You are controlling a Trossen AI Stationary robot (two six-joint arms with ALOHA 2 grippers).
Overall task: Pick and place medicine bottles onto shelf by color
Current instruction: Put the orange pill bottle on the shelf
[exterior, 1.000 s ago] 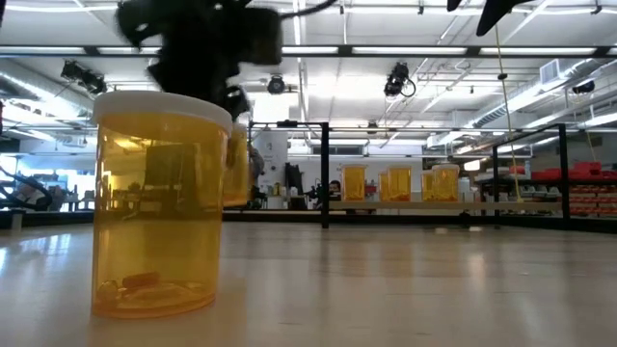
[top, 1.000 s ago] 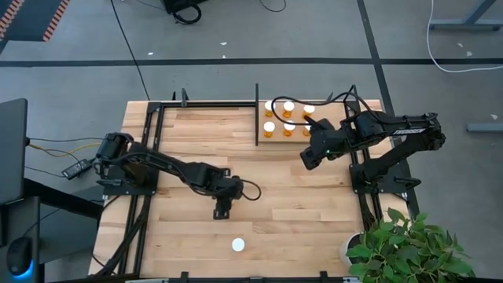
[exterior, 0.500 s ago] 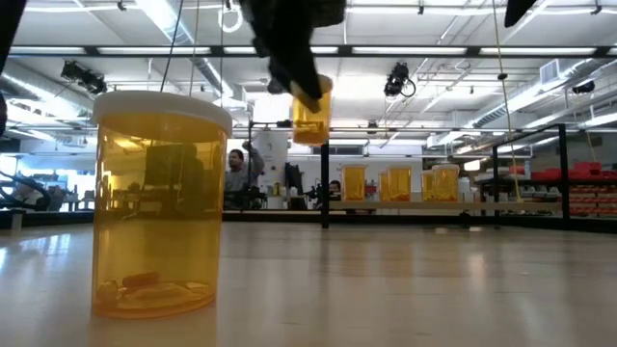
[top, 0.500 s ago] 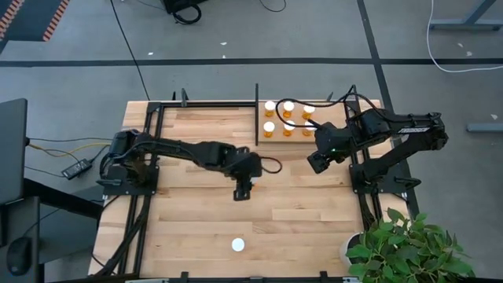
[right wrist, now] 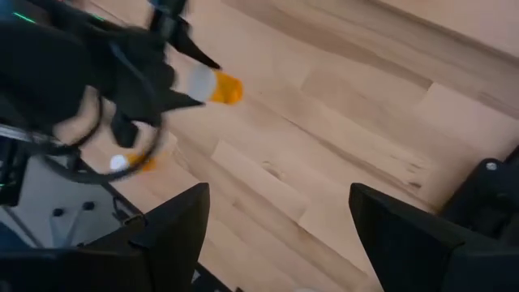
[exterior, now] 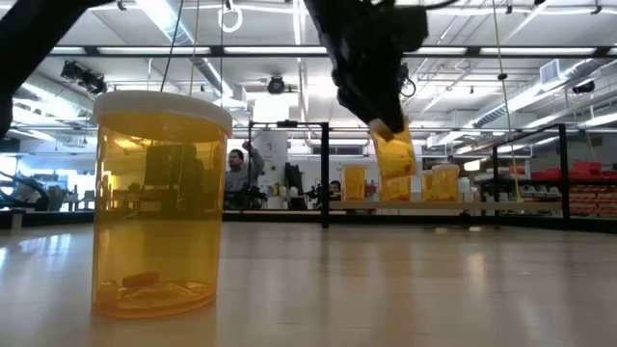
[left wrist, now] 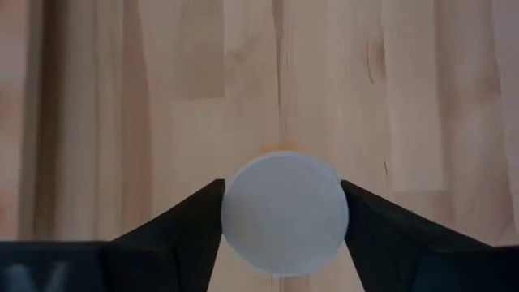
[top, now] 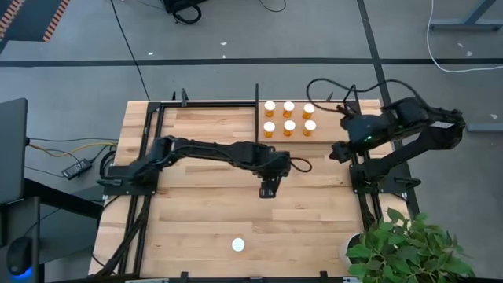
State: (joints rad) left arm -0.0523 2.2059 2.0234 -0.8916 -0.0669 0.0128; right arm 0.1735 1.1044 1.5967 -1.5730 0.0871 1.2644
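Six medicine bottles (top: 288, 118) on shelf (top: 322, 135), one held, one apart.

Your planked tabletop (top: 204, 228) carried the pale shelf (top: 314, 139) at its far right corner, with six capped medicine bottles (top: 289, 126) standing on it in two rows of three. One lone bottle (top: 238, 245) stood on the bare planks near the front edge, well apart from the left arm's fingers (top: 270, 191).

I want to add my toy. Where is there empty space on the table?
Bare wood lies between the left claw and the lone bottle, and along the table's left half. Crowded: the shelf corner with six bottles.
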